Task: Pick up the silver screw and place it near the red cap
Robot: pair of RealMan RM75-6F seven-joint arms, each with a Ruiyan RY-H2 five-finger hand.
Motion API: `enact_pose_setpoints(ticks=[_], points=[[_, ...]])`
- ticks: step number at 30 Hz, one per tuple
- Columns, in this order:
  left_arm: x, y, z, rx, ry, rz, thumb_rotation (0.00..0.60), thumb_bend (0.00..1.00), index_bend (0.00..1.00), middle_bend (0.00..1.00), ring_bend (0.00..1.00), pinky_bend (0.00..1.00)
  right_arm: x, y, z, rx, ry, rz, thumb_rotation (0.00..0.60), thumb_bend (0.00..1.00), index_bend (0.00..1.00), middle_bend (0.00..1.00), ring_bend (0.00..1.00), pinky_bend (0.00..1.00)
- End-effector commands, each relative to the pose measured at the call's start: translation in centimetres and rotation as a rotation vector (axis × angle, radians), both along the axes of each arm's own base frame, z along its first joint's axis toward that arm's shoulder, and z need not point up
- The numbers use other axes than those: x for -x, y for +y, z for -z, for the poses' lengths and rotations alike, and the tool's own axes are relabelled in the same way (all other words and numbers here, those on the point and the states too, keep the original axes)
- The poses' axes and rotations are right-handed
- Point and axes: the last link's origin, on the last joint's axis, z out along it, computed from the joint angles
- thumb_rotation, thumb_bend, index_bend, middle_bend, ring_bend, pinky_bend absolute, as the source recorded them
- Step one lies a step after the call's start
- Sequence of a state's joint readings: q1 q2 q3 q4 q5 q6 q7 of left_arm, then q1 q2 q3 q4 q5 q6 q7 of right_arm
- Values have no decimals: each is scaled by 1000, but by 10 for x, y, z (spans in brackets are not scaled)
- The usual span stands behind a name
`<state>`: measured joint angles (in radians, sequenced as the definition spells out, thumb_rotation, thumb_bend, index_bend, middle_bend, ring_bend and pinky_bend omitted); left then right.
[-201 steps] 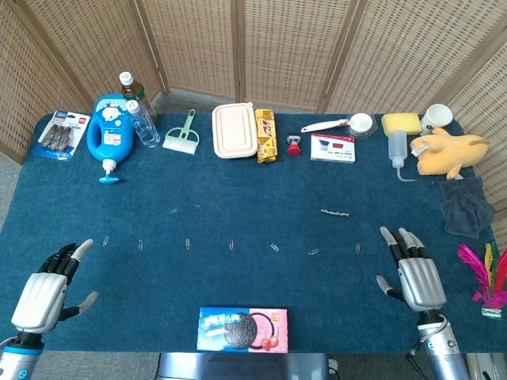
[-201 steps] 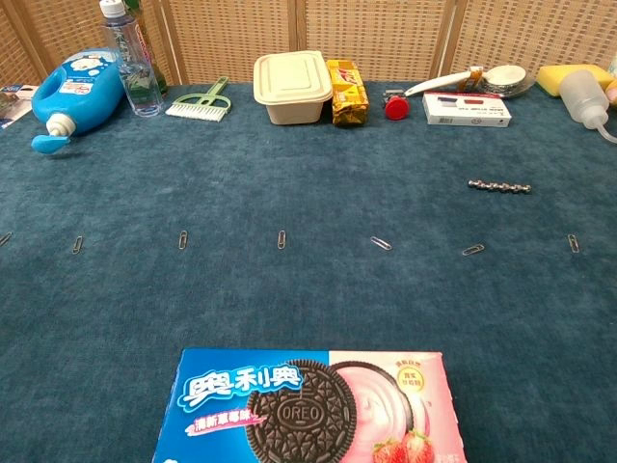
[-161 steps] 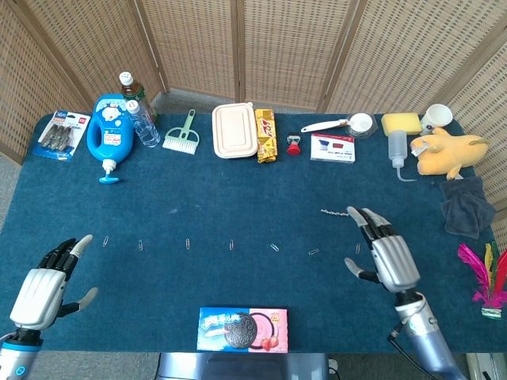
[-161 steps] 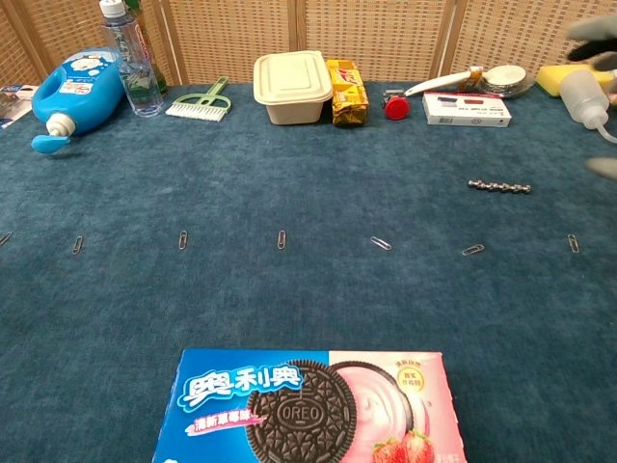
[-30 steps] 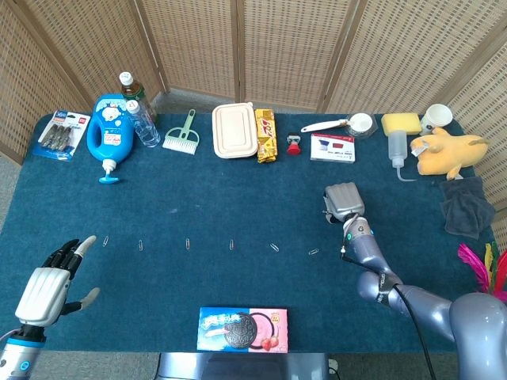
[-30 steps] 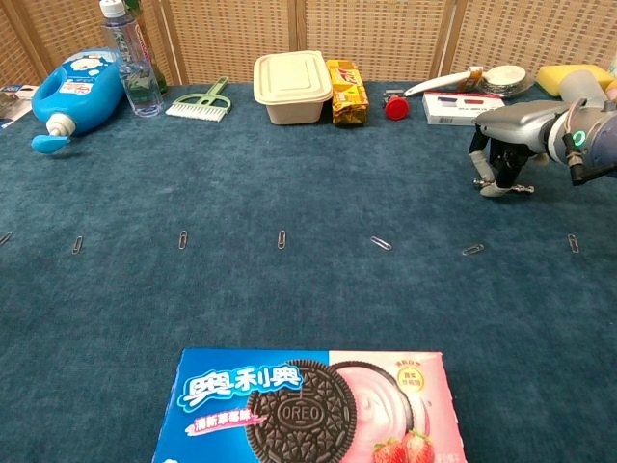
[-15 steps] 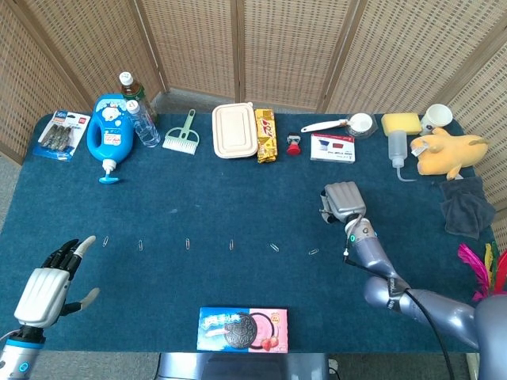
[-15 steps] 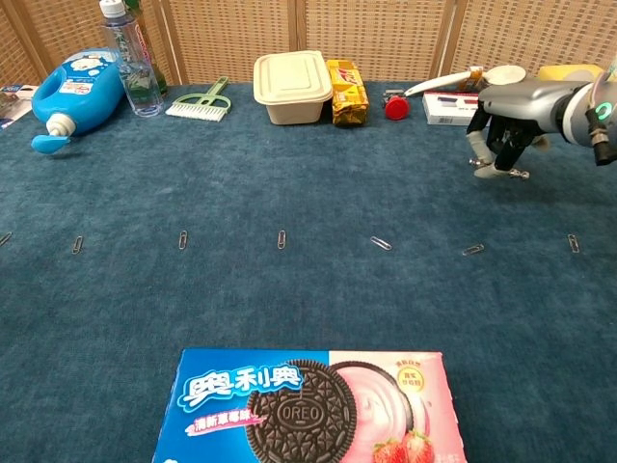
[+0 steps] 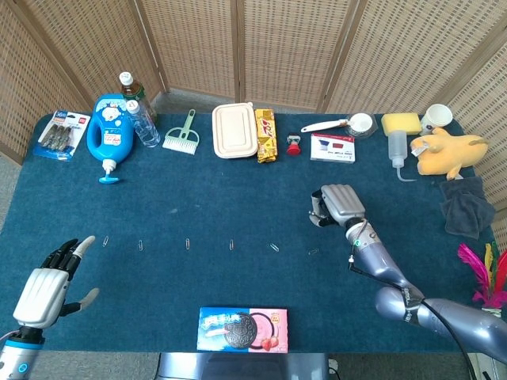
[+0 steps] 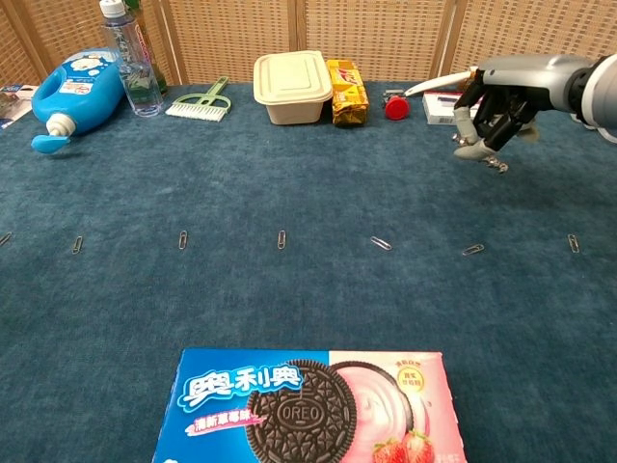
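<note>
Biscuits first: an OREO box [image 10: 308, 405], blue on one half and pink with strawberries on the other, lies at the near edge of the blue-carpeted worktop [image 9: 198, 190], well to the near left of the right robot hand [image 10: 490, 106]; Chinese characters run above the brand name, too stylised for me to read. The left robot hand [image 9: 46, 289] hangs at the near left corner, fingers spread, holding nothing. Beyond the box a row of paperclips [image 10: 281, 238] crosses the worktop, on the near side of the right robot hand.

The right robot hand is raised above the worktop with its fingers [image 10: 467, 135] curled downward, pinching the silver screw [image 10: 497, 165], whose end sticks out below the fingertips in the chest view; the head view hides the screw under the robot hand.

Farther back and slightly left of that robot hand sits the red cap [image 9: 294, 146], well apart from the screw. Just behind the robot hand lies a flat white box [image 9: 333, 147] with red and blue print, its writing too small to read, and a white scoop [image 9: 344, 123] past it. Left of the cap are a yellow snack packet [image 9: 266, 134], a cream lidded container [image 9: 234, 131], a green brush [image 9: 183, 134], a clear bottle [image 9: 143, 123] and a blue detergent jug [image 9: 108, 130] with an illegible white label. To the far right rest a yellow sponge [image 9: 401, 123], a squeeze bottle [image 9: 398, 148] and a yellow plush toy [image 9: 445, 152].
</note>
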<state>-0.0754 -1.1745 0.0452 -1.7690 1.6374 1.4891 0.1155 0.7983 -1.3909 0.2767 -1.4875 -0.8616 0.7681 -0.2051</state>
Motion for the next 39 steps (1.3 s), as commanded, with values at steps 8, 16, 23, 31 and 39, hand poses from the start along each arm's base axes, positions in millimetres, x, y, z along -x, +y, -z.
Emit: enact_pose_setpoints(ticks=[8, 16, 23, 31, 39], points=[[0, -1, 1, 5, -5, 3, 600, 416, 22, 176, 103, 182, -18, 8, 6, -78, -208, 16, 600, 427, 702, 928, 962, 812], [2, -1, -2, -3, 2, 1, 600, 416, 22, 175, 103, 182, -38, 4, 25, -147, -306, 22, 600, 428, 695, 928, 960, 808], [2, 4, -9, -26, 19, 9, 600, 416, 21, 175, 103, 182, -56, -3, 44, -183, -368, 24, 600, 430, 691, 927, 959, 808], [-2, 9, -11, -24, 24, 26, 600, 417, 13, 175, 98, 182, -70, -10, 60, -173, -424, 46, 600, 430, 685, 928, 960, 808], [-7, 12, -9, -19, 23, 41, 600, 416, 11, 175, 97, 182, -85, -9, 76, -189, -429, 48, 600, 430, 674, 928, 959, 807]])
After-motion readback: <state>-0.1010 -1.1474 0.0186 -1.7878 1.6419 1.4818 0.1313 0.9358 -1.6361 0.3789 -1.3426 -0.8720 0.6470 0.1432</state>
